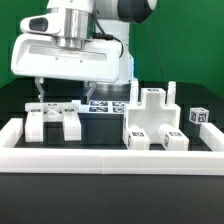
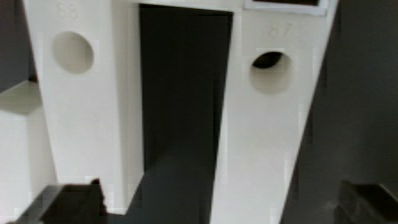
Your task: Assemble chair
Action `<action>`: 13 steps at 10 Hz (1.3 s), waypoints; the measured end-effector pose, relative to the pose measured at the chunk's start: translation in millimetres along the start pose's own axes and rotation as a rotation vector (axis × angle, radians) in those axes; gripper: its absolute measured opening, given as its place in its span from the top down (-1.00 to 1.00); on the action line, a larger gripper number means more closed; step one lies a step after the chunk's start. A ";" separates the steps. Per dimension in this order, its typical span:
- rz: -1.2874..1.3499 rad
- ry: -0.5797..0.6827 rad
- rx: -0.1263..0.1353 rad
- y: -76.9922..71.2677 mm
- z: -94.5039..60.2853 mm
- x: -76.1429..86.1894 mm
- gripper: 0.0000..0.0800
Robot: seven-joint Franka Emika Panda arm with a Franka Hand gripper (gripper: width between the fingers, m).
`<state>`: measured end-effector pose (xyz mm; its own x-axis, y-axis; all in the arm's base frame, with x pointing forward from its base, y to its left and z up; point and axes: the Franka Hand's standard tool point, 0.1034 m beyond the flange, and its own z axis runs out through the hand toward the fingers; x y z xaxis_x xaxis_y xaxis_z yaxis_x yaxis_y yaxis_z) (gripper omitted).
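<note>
Looking first at the chair, we find it in white parts on the black desk (image 1: 100, 185), two legs already joined to the seat. In the exterior view a left cluster (image 1: 52, 118) of short tagged blocks sits towards that view's left. A larger blocky piece (image 1: 150, 118) with raised posts stands towards its right, and a small cube (image 1: 198, 117) bearing a tag lies just beside that piece. Between the two groups the marker board (image 1: 103, 104) lies flat.

Most of these parts lie inside the low white border frame (image 1: 110, 157), which runs along the front and up both sides like a shallow tray; the small cube sits outside it.

In the wrist view we see two white bars (image 2: 80, 120), side by side with a dark gap between them. Each bar has one round hole near its far end. Whether they belong to one part we cannot tell.

The arm (image 1: 85, 20) comes down from above with its wrist upright and the wide white hand level. The pincer (image 1: 63, 95) points straight down over the left cluster, its fingers spread wide and pinching nothing. The fingertips hang close above the blocks; we cannot tell whether they touch.
</note>
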<state>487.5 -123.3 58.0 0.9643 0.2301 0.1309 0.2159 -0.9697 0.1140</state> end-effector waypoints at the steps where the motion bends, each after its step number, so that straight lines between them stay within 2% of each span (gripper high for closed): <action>1: -0.001 -0.046 0.051 -4.6 2.0 -4.3 -0.62; 2: 0.007 -0.092 0.112 -12.3 1.1 0.1 -0.62; 3: 0.006 -0.124 0.164 -18.8 -3.8 12.5 -0.62; 4: 0.032 -0.147 0.199 -22.2 -6.5 18.3 -0.62; 5: 0.044 -0.155 0.207 -23.7 -7.4 20.7 -0.62; 9: 0.047 -0.157 0.203 -22.2 -5.0 17.3 -0.62; 10: 0.028 -0.136 0.169 -15.6 2.4 11.1 -0.62; 12: 0.023 -0.142 0.152 -12.9 14.4 5.6 -0.62; 13: 0.022 -0.150 0.153 -14.0 18.9 4.3 -0.62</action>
<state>491.6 -110.2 38.4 0.9786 0.2052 -0.0176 0.2044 -0.9781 -0.0392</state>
